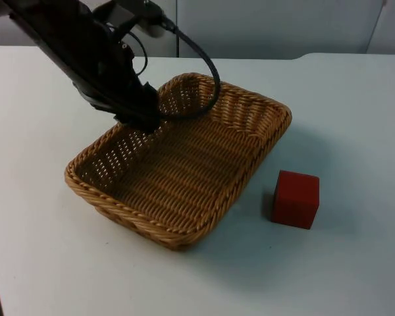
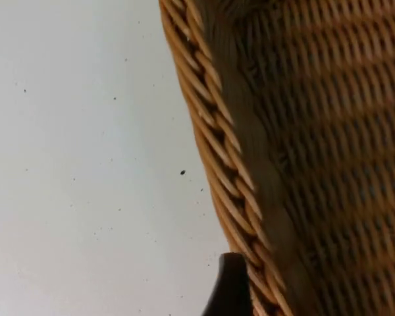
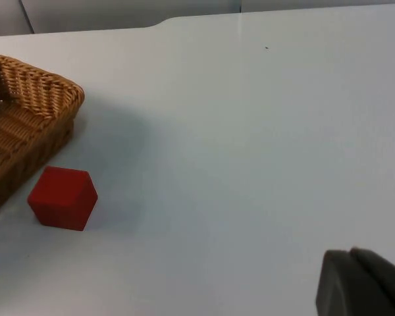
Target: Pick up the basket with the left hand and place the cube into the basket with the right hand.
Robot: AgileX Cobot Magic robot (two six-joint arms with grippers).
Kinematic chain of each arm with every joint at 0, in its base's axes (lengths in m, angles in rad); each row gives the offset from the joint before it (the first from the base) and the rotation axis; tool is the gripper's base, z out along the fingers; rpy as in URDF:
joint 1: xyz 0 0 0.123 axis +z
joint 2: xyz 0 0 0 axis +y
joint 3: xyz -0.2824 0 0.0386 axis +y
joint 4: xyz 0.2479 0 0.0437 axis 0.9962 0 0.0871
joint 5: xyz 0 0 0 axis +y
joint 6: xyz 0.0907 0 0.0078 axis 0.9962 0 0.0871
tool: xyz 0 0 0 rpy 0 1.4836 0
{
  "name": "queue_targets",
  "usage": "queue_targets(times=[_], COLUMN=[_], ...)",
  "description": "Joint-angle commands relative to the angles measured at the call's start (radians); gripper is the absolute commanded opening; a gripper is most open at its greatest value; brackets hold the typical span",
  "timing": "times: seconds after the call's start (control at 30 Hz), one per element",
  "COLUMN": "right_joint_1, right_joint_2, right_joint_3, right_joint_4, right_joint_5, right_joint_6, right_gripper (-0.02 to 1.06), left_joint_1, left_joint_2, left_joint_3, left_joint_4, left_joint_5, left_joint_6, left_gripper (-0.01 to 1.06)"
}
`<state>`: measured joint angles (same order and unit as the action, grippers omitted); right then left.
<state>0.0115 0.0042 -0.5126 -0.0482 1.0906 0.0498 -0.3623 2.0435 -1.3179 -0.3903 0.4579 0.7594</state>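
Note:
A woven wicker basket [image 1: 184, 171] sits at the middle of the table in the top view. My left gripper [image 1: 141, 120] is at its far-left rim, open around the rim. In the left wrist view the braided rim [image 2: 217, 131] runs right beside one black fingertip [image 2: 229, 286], which stands on the rim's outer side. A red cube [image 1: 295, 198] rests on the table just right of the basket, apart from it. The right wrist view shows the cube [image 3: 63, 197] next to the basket's corner [image 3: 33, 99], with my right gripper [image 3: 362, 286] waiting well away from both.
The white table top [image 1: 355, 118] stretches open to the right of and in front of the cube. The grey partition wall [image 1: 270, 26] closes the far edge. The left arm [image 1: 72, 46] reaches over the far-left part of the table.

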Motion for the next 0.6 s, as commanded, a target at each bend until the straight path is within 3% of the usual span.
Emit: queue_targets(times=[0.0,0.37,0.43,0.5,0.53,0.57], right_joint_1=[0.000,0.000,0.000,0.000,0.000,0.000], right_joint_2=[-0.004,-0.004,-0.004,-0.004,-0.004,-0.004], right_joint_3=[0.004,0.004,0.004,0.004,0.004,0.004], right_joint_4=[-0.001,-0.001,-0.001,-0.001,-0.001,-0.001], right_joint_5=[-0.012,-0.012,-0.012,-0.012,-0.012,-0.012], right_joint_6=[-0.006,-0.006,-0.006,-0.006,-0.006,-0.006], right_gripper=[0.00,0.00,0.00,0.00,0.00,0.00], left_joint_1=[-0.007,-0.005,-0.005,-0.002,-0.002,0.002], left_joint_2=[0.019,0.136,0.156,0.161,0.161,0.161], left_joint_3=[-0.009,-0.009,-0.009,-0.010,-0.010,-0.014], left_joint_4=[0.019,0.023,0.025,0.030,0.030,0.031], left_joint_5=[-0.040,-0.130,-0.141,-0.149,-0.149,-0.148], left_joint_6=[0.004,0.004,0.004,-0.013,-0.013,-0.025], left_gripper=[0.67,0.62,0.48,0.20,0.20,0.06])
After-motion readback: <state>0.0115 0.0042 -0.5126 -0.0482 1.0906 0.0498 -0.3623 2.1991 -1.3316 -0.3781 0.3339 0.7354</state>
